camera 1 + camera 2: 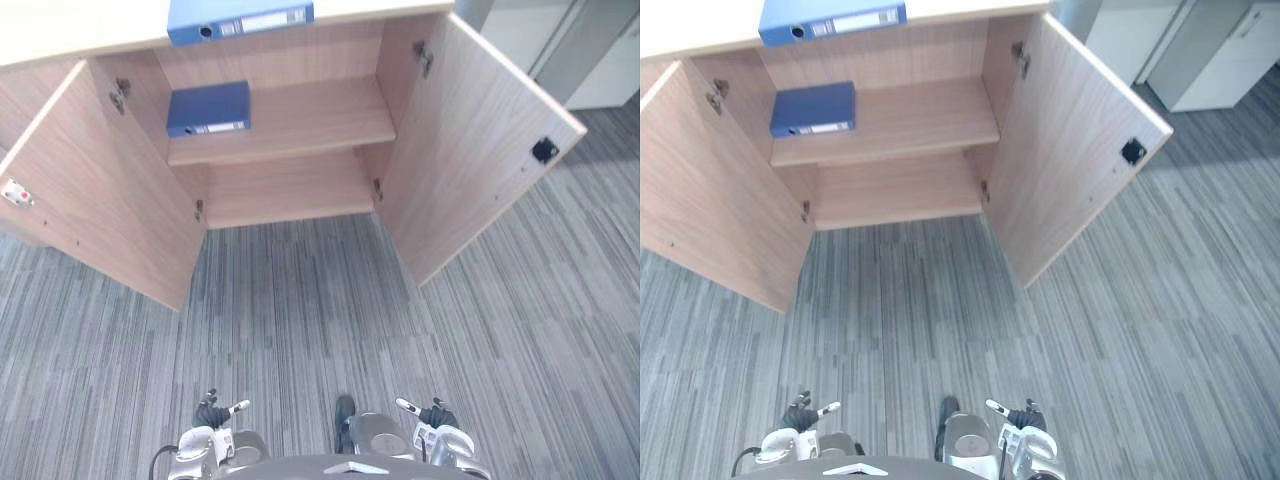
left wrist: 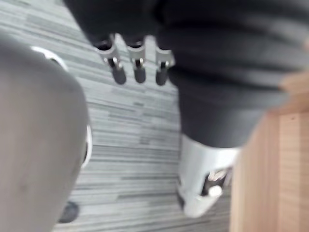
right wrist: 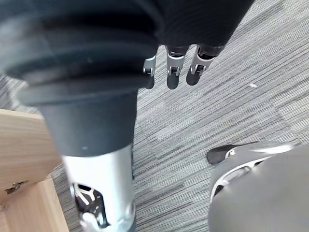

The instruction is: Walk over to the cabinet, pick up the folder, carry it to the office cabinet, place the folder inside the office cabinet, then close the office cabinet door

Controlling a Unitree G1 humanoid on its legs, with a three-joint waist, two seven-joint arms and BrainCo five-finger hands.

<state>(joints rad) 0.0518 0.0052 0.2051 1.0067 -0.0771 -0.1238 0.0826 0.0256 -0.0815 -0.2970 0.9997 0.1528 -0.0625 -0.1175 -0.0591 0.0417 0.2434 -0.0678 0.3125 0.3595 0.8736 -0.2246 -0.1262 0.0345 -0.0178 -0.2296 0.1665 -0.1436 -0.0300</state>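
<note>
The robot stands facing a low light-wood office cabinet [image 1: 320, 125] at 12 o'clock, both of its doors swung wide: the left wooden door [image 1: 100, 190] reaches out toward 10 o'clock and the right wooden door [image 1: 470, 140], with a small black catch [image 1: 545, 150] near its outer edge, toward 2 o'clock. A flat dark-blue folder [image 1: 208, 108] lies on the upper shelf inside, at the shelf's left end, near the left hinge side. A second, brighter blue lever-arch folder [image 1: 240, 20] lies on the cabinet's top, straight above it at 12 o'clock. The left hand [image 1: 212, 412] hangs low at 7 o'clock and the right hand [image 1: 432, 412] at 5 o'clock, both well apart from the cabinet over the grey striped carpet [image 1: 320, 320]. Each wrist view shows the hand's fingers [image 2: 139, 72] [image 3: 173, 77] hanging loose above the carpet with nothing between them, so both hands are released and empty. With a folder on the shelf and nothing carried, the placing looks done and closing the doors is probably the step in hand, though the folder on top could equally be one to fetch. To close, the robot would need to step nearer, bring a hand to the outer face of a door and sweep it inward toward 12 o'clock, keeping clear of the other door.
</note>
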